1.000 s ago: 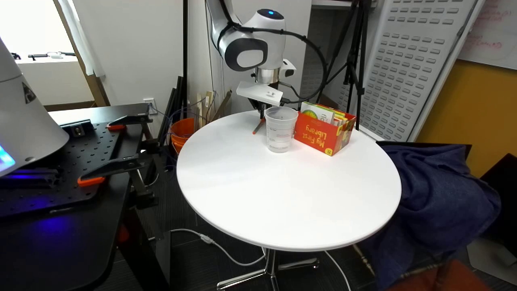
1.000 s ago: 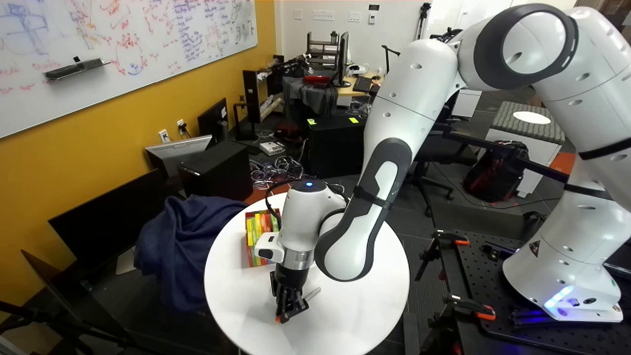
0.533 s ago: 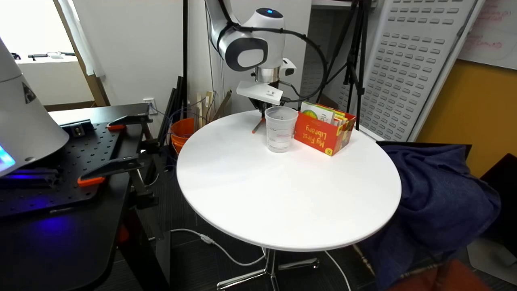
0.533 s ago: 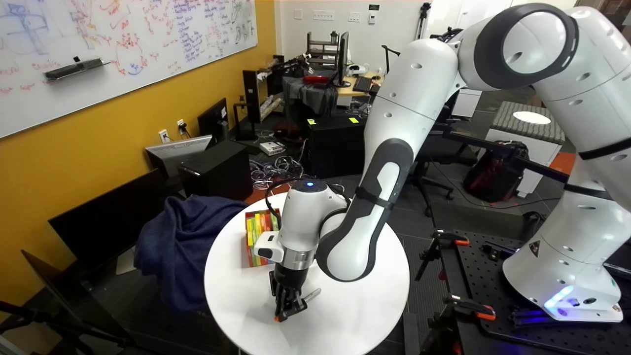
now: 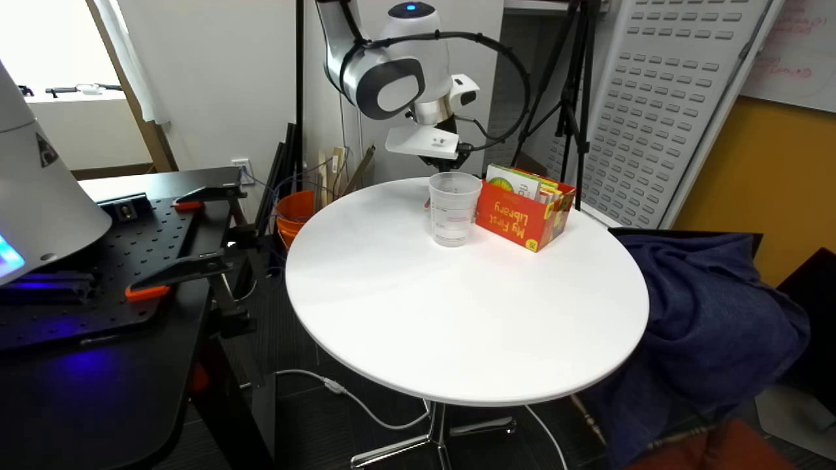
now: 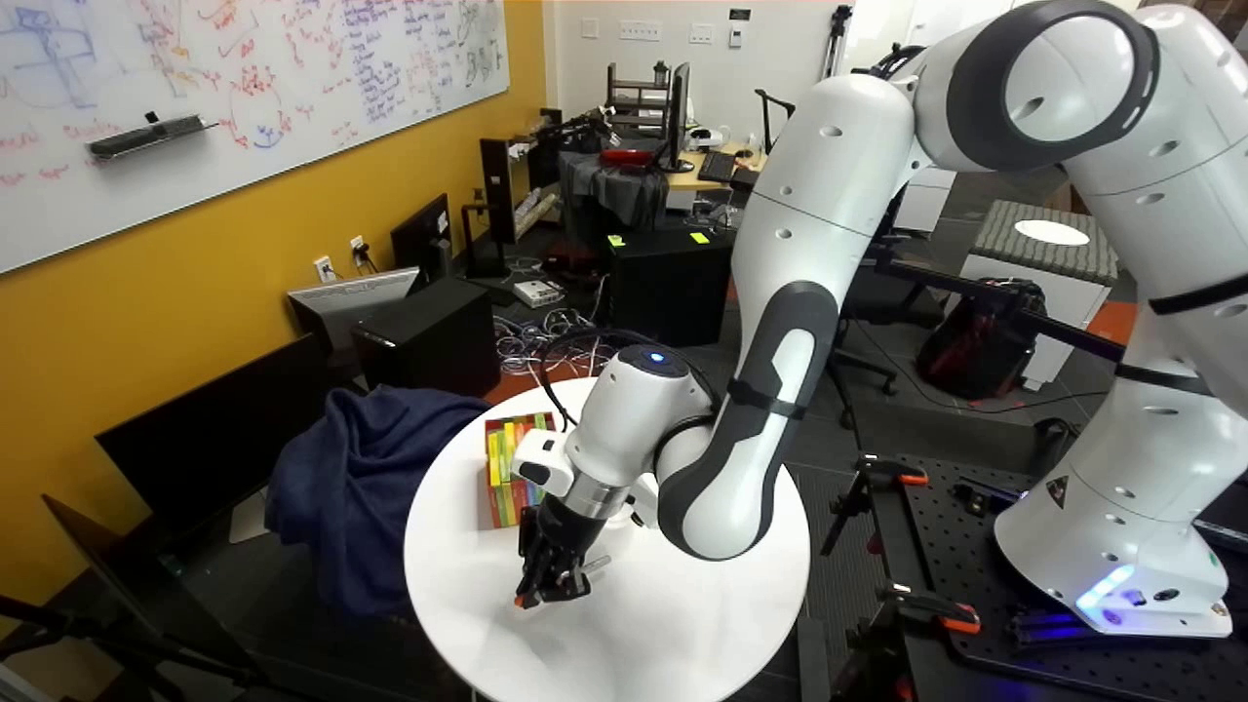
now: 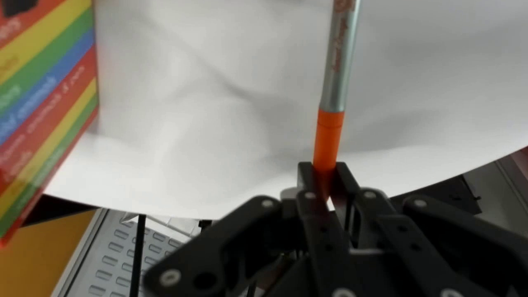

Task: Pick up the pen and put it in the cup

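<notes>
Over the round white table (image 5: 470,320), the black gripper (image 7: 324,175) pinches the pen (image 7: 336,70) by its orange end, one finger on each side. The pen is thin and straight. Most of what shows is shiny silver-gray, with small reddish writing running along it, too blurry to read. The part near the grip is bright orange, with a thin line around it close to where the silver starts. In the wrist view the silver part runs off the top. In an exterior view its gray end (image 6: 598,563) pokes out past the gripper. I cannot tell if it touches the table. The clear cup (image 5: 452,219) stands upright near a red box (image 5: 513,219) of books, and in an exterior view it hides most of the pen behind it.
</notes>
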You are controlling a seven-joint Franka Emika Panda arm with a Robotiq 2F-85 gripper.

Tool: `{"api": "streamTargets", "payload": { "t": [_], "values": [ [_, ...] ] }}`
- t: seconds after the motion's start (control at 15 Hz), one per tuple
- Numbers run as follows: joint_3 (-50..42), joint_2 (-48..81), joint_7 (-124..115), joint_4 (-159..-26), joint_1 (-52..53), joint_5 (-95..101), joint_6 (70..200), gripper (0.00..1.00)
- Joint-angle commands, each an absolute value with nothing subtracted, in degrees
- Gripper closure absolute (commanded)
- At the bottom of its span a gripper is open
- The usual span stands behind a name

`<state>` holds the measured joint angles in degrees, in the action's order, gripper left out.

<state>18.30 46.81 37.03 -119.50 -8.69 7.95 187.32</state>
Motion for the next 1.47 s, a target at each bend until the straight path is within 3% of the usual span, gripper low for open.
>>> {"api": "streamTargets", "payload": {
  "t": [0.0, 0.87, 1.4],
  "values": [
    [13.6, 41.1, 29.4, -124.5, -4.6, 11.6, 192.2, 0.96],
    [-3.4, 27.9, 19.5, -132.3, 13.7, 12.4, 192.9, 0.96],
    [-16.8, 26.3, 21.4, -136.1, 27.4, 3.4, 200.6, 0.96]
  ]
}}
